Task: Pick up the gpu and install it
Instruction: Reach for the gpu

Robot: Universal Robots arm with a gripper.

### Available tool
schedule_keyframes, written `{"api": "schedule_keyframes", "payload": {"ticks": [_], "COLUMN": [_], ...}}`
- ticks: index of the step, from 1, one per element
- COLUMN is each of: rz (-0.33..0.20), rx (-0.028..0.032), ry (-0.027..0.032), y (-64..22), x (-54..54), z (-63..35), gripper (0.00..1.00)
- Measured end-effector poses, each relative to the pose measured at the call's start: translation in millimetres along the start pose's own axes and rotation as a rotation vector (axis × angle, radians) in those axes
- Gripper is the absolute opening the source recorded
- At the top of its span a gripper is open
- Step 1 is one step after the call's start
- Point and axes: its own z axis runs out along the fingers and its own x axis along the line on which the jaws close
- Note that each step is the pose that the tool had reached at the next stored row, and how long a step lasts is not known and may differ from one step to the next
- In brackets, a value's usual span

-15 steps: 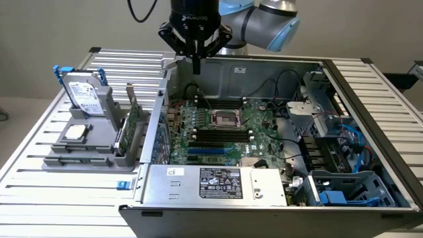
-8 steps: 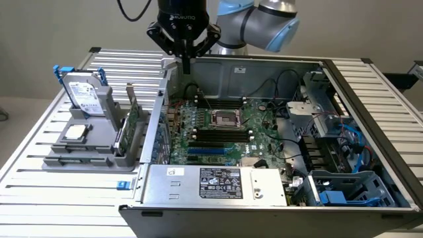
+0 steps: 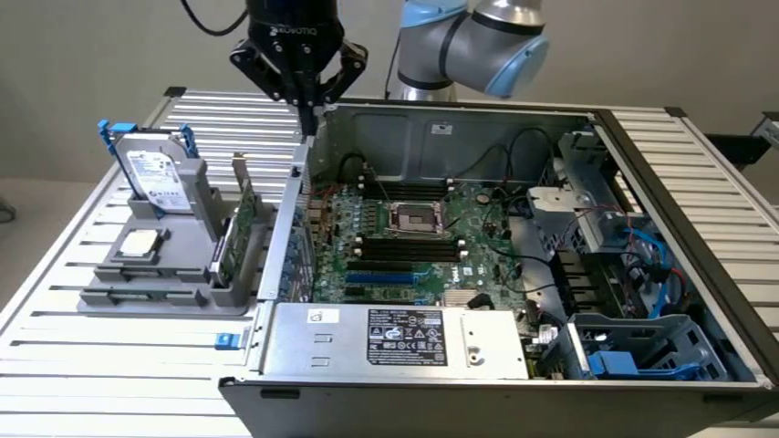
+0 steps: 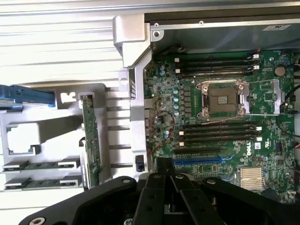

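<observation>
Your hand (image 3: 313, 109) hangs clenched and empty over the rear end of the open computer case's side wall (image 3: 287, 219). The gpu (image 3: 244, 224) sits lower, at the exterior view's left of that wall and just beside it, standing on edge in the grey holder (image 3: 146, 297) on the surface (image 3: 109, 365). Its long axis runs parallel to the wall, and it looks like a thin green board with a silver bracket at one end.

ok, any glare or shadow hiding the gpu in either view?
Wrist view: slatted table glares near white, but the gpu reads fine. Exterior view: even light, gpu clear; case interior darker on the exterior view's right.
</observation>
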Motion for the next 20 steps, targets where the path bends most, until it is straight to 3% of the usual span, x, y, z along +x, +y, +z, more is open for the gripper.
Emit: {"api": "schedule_keyframes", "payload": {"ticks": [20], "rz": [0.001], "rx": [0.0014], "ry": [0.0181], "y": [-6.4], "x": [90.7], "z": [-1.6], "gripper": [0.11]}}
